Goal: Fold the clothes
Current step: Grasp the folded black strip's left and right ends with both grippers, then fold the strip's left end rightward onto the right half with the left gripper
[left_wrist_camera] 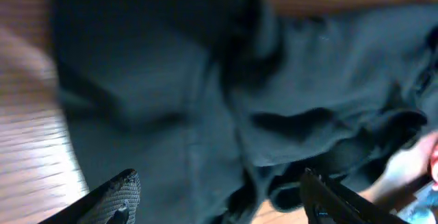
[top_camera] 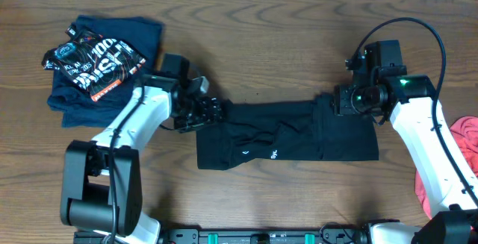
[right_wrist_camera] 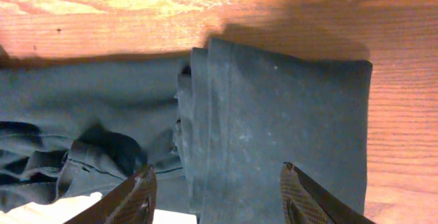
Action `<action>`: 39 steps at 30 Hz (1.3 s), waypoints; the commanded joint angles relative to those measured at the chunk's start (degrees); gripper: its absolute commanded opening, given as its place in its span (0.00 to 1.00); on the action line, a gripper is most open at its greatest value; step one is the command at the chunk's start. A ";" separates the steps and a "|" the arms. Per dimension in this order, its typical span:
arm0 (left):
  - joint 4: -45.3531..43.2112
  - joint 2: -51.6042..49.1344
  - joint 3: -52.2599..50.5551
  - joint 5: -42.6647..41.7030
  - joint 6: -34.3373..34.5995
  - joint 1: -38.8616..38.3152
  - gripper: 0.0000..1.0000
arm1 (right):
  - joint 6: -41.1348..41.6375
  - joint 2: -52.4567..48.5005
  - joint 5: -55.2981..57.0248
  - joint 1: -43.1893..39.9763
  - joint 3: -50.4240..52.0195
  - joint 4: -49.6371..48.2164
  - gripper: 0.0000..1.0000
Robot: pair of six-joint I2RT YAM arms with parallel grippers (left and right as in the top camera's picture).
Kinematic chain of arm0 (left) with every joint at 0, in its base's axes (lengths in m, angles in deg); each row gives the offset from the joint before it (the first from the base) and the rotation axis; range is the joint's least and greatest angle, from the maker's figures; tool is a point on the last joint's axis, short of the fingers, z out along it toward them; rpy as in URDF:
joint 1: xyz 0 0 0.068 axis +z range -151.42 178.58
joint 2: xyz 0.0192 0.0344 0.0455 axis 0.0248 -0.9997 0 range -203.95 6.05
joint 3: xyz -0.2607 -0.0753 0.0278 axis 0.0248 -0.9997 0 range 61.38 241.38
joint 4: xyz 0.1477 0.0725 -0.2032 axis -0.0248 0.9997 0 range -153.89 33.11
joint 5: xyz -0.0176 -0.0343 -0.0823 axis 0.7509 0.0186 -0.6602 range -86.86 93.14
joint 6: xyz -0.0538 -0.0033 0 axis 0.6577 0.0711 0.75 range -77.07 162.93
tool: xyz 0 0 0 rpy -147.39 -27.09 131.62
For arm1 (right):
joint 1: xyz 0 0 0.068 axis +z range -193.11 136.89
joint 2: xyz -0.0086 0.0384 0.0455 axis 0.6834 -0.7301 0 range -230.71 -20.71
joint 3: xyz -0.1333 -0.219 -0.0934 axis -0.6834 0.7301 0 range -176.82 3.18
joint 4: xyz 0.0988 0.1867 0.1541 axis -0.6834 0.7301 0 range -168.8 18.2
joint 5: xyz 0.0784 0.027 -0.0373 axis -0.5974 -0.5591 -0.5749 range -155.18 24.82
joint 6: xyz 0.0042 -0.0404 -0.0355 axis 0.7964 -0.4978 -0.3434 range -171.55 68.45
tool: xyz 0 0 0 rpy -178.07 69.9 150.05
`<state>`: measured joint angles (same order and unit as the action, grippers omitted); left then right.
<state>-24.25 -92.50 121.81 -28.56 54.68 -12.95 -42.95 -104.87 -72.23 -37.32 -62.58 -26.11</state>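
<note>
A black garment (top_camera: 284, 136) lies flat across the middle of the wooden table, with its right end folded over on itself. My left gripper (top_camera: 211, 112) is open over the garment's upper left corner; the left wrist view (left_wrist_camera: 219, 193) shows its fingers spread above rumpled black cloth (left_wrist_camera: 205, 101). My right gripper (top_camera: 345, 102) is open above the garment's upper right part; the right wrist view (right_wrist_camera: 217, 190) shows its fingers spread over the folded edge of the black cloth (right_wrist_camera: 287, 107). Neither holds anything.
A folded dark blue garment with a black printed shirt on top (top_camera: 97, 61) sits at the back left. A red cloth (top_camera: 459, 158) lies at the right edge. Bare wooden table (top_camera: 261, 50) lies behind the black garment.
</note>
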 commanded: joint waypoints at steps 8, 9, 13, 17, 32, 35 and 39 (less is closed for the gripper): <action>-0.35 -1.20 -0.59 4.74 -0.07 -5.66 0.84 | 0.96 -0.24 0.85 -0.63 1.03 0.31 0.57; -0.39 -1.53 -0.59 5.18 0.15 -6.05 0.84 | 0.96 -0.24 0.85 -0.63 1.03 0.33 0.57; -1.40 -3.98 -0.63 5.46 2.51 -7.67 0.89 | 0.98 -0.24 0.83 -0.63 1.03 0.39 0.57; -1.77 -7.37 -0.63 6.01 3.85 -8.76 0.98 | 0.94 -0.24 0.85 -0.63 1.03 0.74 0.57; -5.11 -11.04 -0.22 8.22 6.49 -12.46 0.31 | 0.59 -0.24 0.85 -0.63 1.03 0.81 0.57; -5.07 -10.93 0.79 8.26 5.90 -11.17 0.06 | 0.57 -0.24 0.85 -0.63 1.03 0.85 0.57; -5.07 -10.12 1.95 8.24 5.88 -8.33 0.06 | 0.57 -0.24 0.85 -0.63 1.03 0.85 0.57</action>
<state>-29.43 -101.06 123.14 -21.99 60.93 -23.53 -42.82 -104.87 -71.75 -37.32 -61.77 -25.43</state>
